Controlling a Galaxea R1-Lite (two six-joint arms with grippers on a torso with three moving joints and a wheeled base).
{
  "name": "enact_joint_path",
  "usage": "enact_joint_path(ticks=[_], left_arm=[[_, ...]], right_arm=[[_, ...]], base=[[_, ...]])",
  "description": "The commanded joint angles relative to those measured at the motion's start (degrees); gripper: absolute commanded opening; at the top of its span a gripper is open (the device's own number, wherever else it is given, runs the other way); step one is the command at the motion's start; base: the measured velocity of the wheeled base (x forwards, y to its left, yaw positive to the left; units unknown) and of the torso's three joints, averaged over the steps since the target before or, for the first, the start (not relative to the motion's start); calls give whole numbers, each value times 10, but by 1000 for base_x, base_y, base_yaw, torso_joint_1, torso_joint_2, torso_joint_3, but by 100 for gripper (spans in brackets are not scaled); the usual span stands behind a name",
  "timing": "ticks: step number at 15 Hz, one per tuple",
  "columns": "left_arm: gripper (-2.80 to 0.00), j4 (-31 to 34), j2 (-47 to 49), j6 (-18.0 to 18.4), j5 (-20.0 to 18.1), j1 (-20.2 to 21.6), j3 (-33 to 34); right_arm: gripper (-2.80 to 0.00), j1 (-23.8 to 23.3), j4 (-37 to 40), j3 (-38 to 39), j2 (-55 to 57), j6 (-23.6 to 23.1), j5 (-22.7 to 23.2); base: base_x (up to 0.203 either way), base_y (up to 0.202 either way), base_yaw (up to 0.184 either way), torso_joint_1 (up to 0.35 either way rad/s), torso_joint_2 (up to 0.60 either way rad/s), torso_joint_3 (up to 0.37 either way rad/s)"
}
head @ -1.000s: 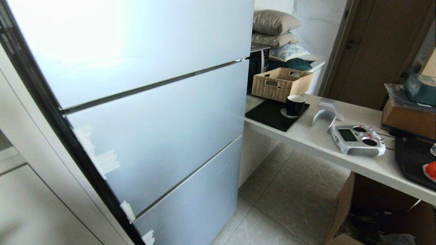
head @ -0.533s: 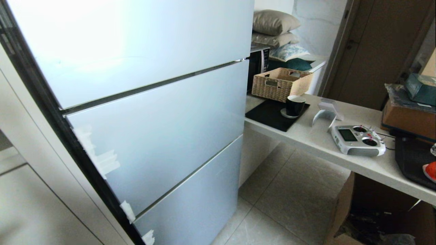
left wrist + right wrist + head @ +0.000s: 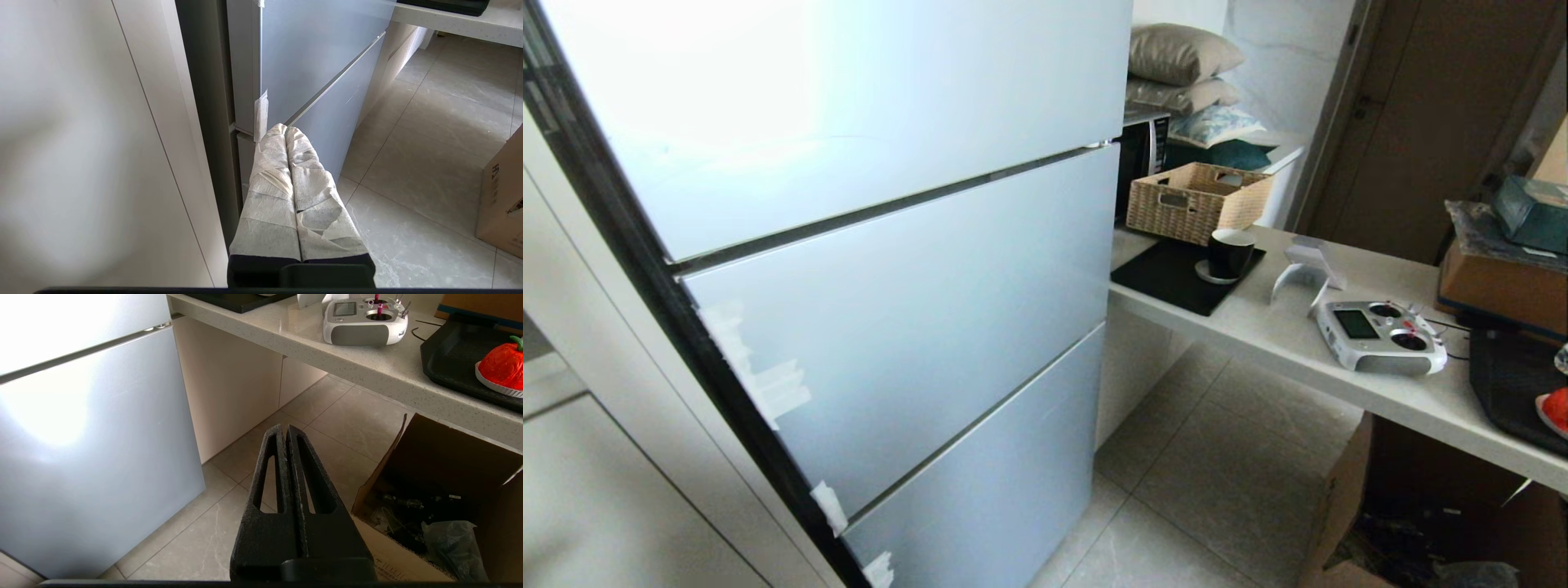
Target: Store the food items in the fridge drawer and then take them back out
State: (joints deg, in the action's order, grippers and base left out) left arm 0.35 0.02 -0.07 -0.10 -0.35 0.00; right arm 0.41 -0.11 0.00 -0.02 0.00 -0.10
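Note:
An orange-red ribbed pumpkin-like food item point(image 3: 503, 366) with a green stem sits on a white plate in a black tray point(image 3: 449, 355) on the counter; its edge shows in the head view point(image 3: 1558, 408) at the far right. The fridge point(image 3: 874, 269) stands closed with frosted blue-grey front panels, so the fridge drawer is hidden. My left gripper point(image 3: 284, 130), wrapped in pale tape, is shut and empty, low beside the fridge's left edge. My right gripper point(image 3: 284, 428) is shut and empty, hanging over the floor tiles in front of the counter. Neither arm shows in the head view.
The white counter point(image 3: 1298, 343) right of the fridge carries a wicker basket point(image 3: 1196, 200), a dark mug point(image 3: 1229, 253) on a black mat, and a white remote controller point(image 3: 1380, 335). An open cardboard box point(image 3: 441, 498) sits on the floor under the counter. A pale cabinet wall point(image 3: 81, 143) flanks the fridge's left.

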Motion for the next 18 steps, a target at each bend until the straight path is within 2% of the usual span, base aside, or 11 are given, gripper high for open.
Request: enact_joint_path(ticks=[1, 7, 8, 10, 12, 14, 16, 18], left_arm=[[-280, 0, 0, 1, 0, 0, 0], [-280, 0, 0, 2, 0, 0, 0], [-280, -3, 0, 3, 0, 0, -12], [-280, 3, 21, -4, 0, 0, -83], [-280, 0, 107, -40, 12, 0, -130], [-280, -25, 233, -110, 39, 0, -177], [-280, -88, 351, -175, 54, 0, -199], [-280, -185, 453, -235, 70, 1, -210]], right_arm=[[-280, 0, 0, 0, 1, 0, 0], [-280, 0, 0, 0, 1, 0, 0], [-280, 0, 0, 0, 1, 0, 0], [-280, 0, 0, 0, 1, 0, 0], [-280, 0, 0, 0, 1, 0, 0], [-280, 0, 0, 0, 1, 0, 0], [-280, 0, 0, 0, 1, 0, -1], [-280, 0, 0, 0, 1, 0, 0]], base=[[0, 0, 0, 0, 0, 0], [0, 0, 0, 0, 0, 0], [0, 0, 0, 0, 0, 0], [0, 0, 0, 0, 0, 0], [0, 0, 0, 0, 0, 0], [0, 0, 0, 0, 0, 0], [0, 0, 0, 0, 0, 0], [0, 0, 0, 0, 0, 0]])
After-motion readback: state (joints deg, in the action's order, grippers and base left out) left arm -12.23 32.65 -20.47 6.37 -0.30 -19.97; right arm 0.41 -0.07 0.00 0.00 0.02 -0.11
